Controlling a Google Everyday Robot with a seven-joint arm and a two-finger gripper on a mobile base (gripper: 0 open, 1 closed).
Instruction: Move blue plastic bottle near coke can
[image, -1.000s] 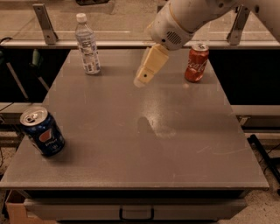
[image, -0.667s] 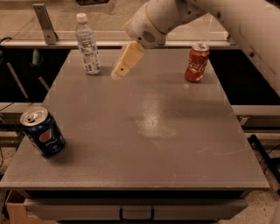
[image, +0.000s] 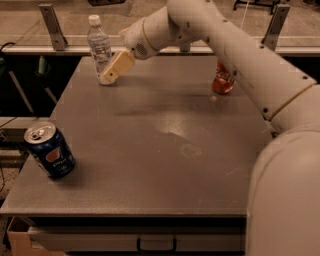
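The tool (image: 107, 76) is hanging tilted at the far left of the surface (image: 165, 170), right against the foot of the upright blue plastic bottle (image: 98, 42); whether it is grasping anything cannot be told. The coke can (image: 223, 81) is standing well apart at the far right, partly behind the arm, while a Pepsi can (image: 50, 151) is sitting near the front left.

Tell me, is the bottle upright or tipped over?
Upright: the bottle stands on its base at the table's far left corner, cap on top. The gripper is at its lower part; contact cannot be told.
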